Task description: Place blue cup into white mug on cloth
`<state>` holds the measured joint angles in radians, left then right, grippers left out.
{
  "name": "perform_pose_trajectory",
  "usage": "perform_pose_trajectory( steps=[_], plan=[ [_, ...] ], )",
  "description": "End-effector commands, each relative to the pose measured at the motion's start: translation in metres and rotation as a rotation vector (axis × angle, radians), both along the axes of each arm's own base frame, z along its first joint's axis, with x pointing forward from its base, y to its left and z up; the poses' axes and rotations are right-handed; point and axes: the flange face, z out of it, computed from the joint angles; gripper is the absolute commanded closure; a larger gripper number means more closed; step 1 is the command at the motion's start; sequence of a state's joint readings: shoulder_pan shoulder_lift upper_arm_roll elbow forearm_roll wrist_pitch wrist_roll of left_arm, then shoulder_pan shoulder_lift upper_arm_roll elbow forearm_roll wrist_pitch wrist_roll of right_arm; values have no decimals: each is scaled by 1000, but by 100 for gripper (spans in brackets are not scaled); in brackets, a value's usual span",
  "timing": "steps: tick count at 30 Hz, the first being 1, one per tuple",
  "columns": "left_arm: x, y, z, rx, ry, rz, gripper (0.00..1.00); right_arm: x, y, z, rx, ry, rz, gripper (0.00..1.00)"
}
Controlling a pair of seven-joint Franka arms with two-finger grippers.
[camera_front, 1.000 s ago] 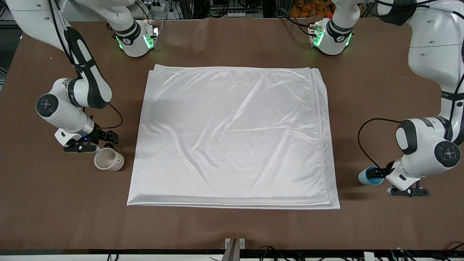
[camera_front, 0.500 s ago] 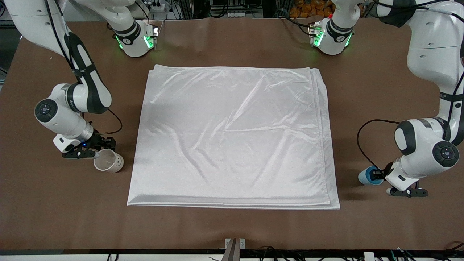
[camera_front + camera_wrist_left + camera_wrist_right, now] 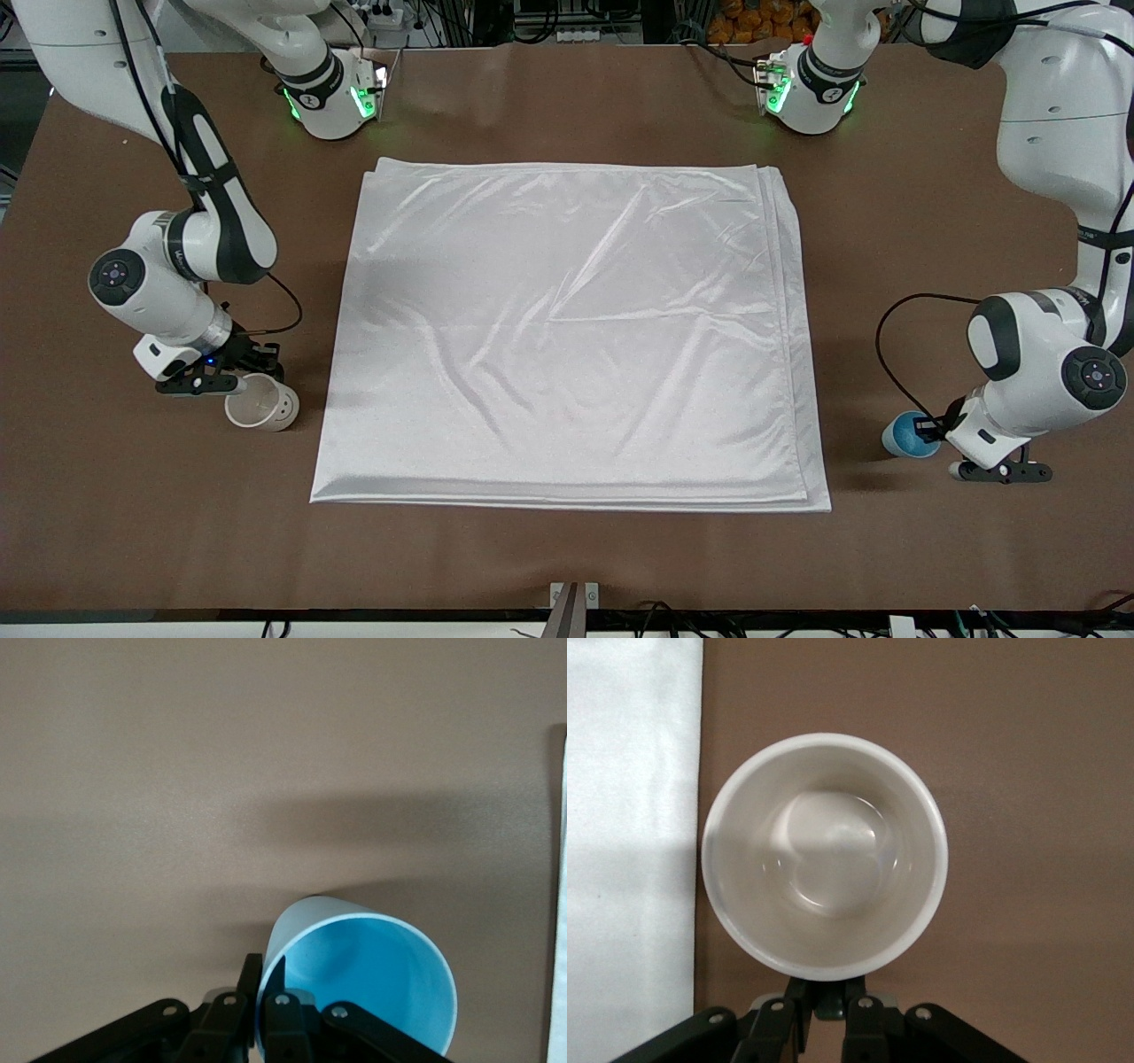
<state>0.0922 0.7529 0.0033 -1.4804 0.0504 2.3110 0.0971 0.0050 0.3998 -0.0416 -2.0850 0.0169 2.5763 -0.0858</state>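
1. Two pincers are both gripping: your left pincer point(image 3: 930, 431) pinches the rim of the blue cup point(image 3: 905, 435), tilted just off the cloth point(image 3: 567, 337) at the left arm's end.
2. Your right pincer point(image 3: 250, 368) pinches the white mug point(image 3: 263, 407) at its rim, tilted beside the cloth's edge at the right arm's end.
3. The cloth lies flat mid-desk point(image 3: 567, 558) between them.

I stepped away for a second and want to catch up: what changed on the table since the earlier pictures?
Both grippers closed. The right gripper shut on the white mug, at its rim, and tipped it slightly; the left gripper shut on the blue cup, nudging it slightly. Both cups remain on the bare table beside the cloth, which lies unchanged.
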Motion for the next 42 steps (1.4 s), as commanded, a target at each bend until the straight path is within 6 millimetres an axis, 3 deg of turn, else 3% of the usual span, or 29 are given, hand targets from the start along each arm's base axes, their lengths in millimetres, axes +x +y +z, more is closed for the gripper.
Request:
perform_pose_trajectory(
  steps=[1,7,12,22,26,29,34,42],
  plan=[
    [1,-3,14,20,13,-26,100,8,16,21,12,-19,0,100],
    [-3,-7,46,18,35,-21,100,19,42,57,22,-2,-30,100],
    [-5,-18,61,9,50,-14,100,37,82,102,29,48,-76,100],
    [-8,-85,80,5,64,66,100,42,178,163,35,65,-86,100],
    [-11,-121,88,2,61,109,100,32,235,180,44,43,-92,100],
    [-18,-148,89,6,85,153,100,23,270,185,46,31,-74,100],
    [-25,-188,105,3,75,191,100,12,311,183,59,33,-82,100],
    [-38,-228,109,10,96,238,100,-5,381,166,64,37,-81,100]
  ],
)
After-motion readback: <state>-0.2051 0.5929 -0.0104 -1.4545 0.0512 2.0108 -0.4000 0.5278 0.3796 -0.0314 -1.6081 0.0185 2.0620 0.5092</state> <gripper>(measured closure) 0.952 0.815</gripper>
